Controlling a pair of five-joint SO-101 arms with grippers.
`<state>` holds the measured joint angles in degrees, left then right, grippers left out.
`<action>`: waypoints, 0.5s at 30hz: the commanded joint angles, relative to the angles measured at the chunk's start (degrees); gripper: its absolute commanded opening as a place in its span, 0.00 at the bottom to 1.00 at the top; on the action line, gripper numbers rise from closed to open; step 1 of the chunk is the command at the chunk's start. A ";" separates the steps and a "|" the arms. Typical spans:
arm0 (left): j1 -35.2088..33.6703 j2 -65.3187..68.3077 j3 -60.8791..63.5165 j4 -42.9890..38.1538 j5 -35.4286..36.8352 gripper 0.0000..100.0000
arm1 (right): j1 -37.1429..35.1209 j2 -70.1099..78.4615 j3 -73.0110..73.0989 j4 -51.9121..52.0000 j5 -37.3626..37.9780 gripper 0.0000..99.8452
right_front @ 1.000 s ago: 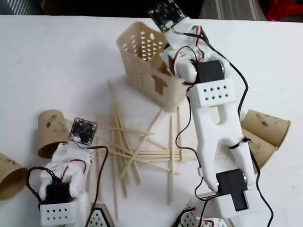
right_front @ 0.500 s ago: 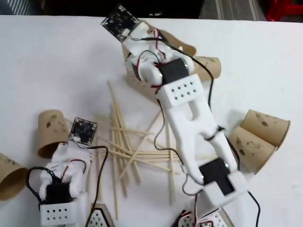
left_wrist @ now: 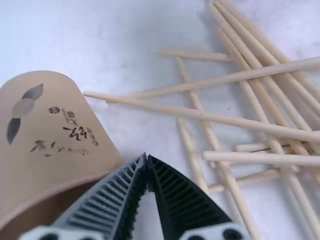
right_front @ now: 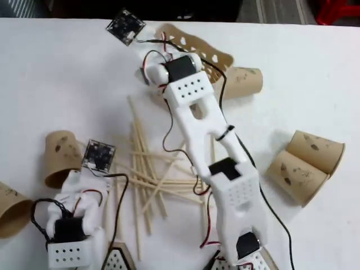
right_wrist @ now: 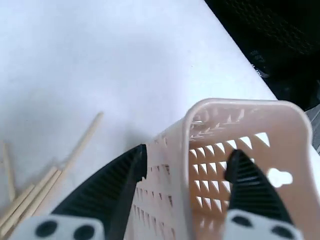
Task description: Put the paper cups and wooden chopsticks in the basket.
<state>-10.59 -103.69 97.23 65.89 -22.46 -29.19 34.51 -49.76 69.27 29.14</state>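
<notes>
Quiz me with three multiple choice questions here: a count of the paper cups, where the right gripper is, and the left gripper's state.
1. Brown paper cups on the white table, high view? A three; B five; C seven.
2. The right gripper is: A over a cup; B on the table; C astride the pale perforated plastic basket's wall.
3. The left gripper is: A shut, empty; B wide open; C shut on a cup.
1 B: two by the left arm, one by the basket, two by the right arm. 2 C: one finger inside, one outside. 3 A: jaws meet, nothing between.
</notes>
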 commanded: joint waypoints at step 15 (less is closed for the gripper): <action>0.04 -0.31 -0.26 -0.88 -0.35 0.02 | -6.64 5.67 -19.08 6.64 19.25 0.02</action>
<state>-10.59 -103.69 97.23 65.89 -22.46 -34.20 41.63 -65.05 75.78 46.20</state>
